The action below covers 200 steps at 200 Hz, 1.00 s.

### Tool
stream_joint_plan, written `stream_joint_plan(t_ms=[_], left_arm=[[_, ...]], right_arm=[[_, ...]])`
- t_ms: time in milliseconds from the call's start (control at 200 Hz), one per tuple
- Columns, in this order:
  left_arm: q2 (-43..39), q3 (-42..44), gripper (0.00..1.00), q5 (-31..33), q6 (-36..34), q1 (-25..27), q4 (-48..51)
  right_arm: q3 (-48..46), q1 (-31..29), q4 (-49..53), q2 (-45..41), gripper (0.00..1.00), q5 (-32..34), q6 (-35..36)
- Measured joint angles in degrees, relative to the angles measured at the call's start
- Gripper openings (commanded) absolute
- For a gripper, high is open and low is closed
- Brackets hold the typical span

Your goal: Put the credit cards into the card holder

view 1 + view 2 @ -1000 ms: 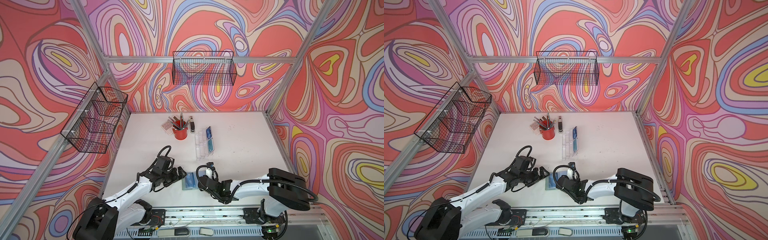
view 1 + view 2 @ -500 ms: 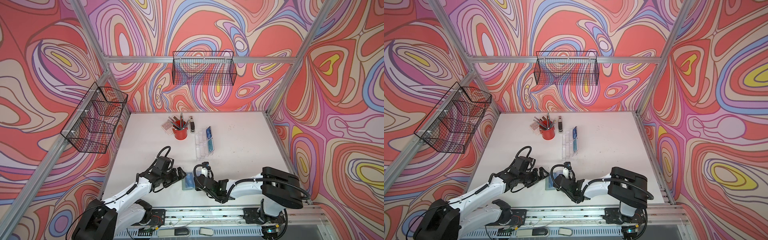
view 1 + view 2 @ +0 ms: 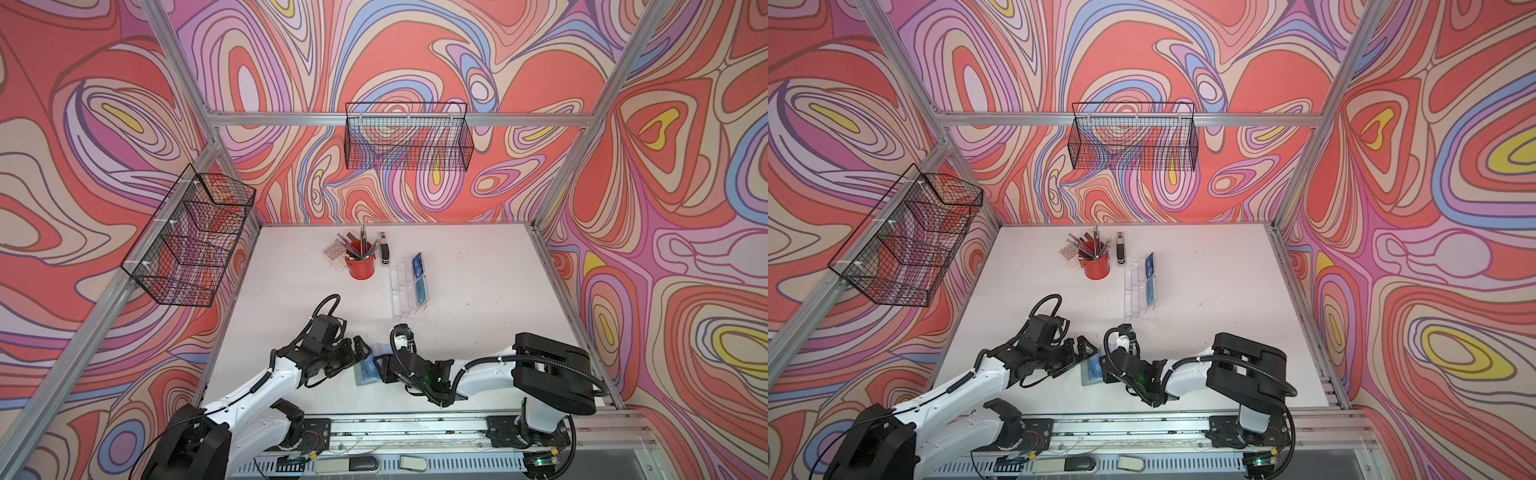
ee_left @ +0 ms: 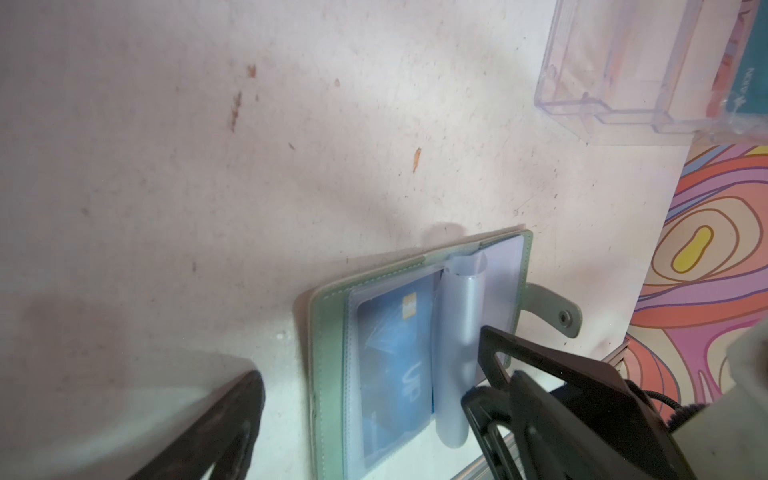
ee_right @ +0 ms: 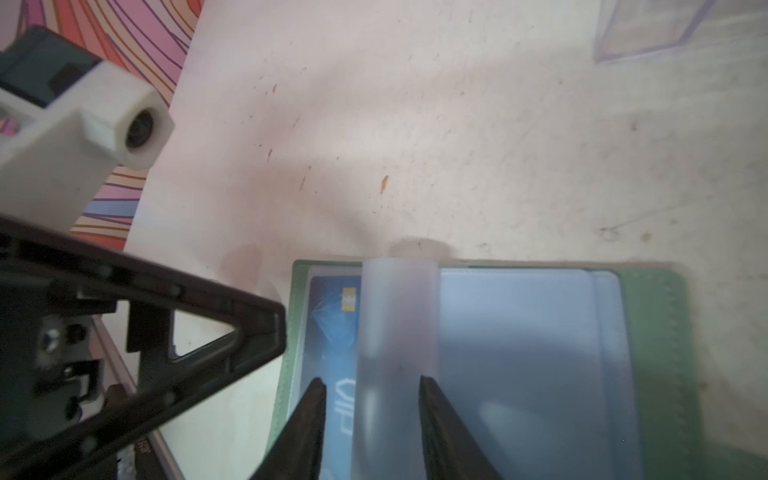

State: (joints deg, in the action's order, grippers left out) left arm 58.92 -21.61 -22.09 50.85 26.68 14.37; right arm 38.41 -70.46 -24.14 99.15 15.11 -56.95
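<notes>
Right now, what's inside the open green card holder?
One blue card sits in a clear sleeve of the card holder. A curled-up sleeve page stands over the middle and hides part of the card and whatever lies beneath it. The facing sleeve looks empty.

Both top views hang high over the metal front rail (image 3: 415,428), looking steeply down toward the swirl-patterned back wall (image 3: 291,187) across the whole white counter (image 3: 478,299), far off and nearly alike. Both wrist views sit low and close, sharing the open sage-green leather-like card holder (image 4: 328,332) and a corner of the clear acrylic stand (image 4: 623,83).
</notes>
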Motion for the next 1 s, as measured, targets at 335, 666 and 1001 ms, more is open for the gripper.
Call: stream_joint_plan(t_ms=[335,666,1001], left_arm=[[0.0,0.0,0.75,0.0,0.2,0.0,-0.5],[-5.6,0.0,0.68,2.2,-0.1,0.0,1.9],[-6.1,0.7,0.66,1.3,0.6,0.0,2.2]], right_arm=[[0.0,0.0,-7.4,2.6,0.35,-5.6,0.0],[0.5,0.0,-4.2,2.6,0.36,-4.6,0.2],[-5.6,0.2,4.0,-9.7,0.41,5.0,-1.2]])
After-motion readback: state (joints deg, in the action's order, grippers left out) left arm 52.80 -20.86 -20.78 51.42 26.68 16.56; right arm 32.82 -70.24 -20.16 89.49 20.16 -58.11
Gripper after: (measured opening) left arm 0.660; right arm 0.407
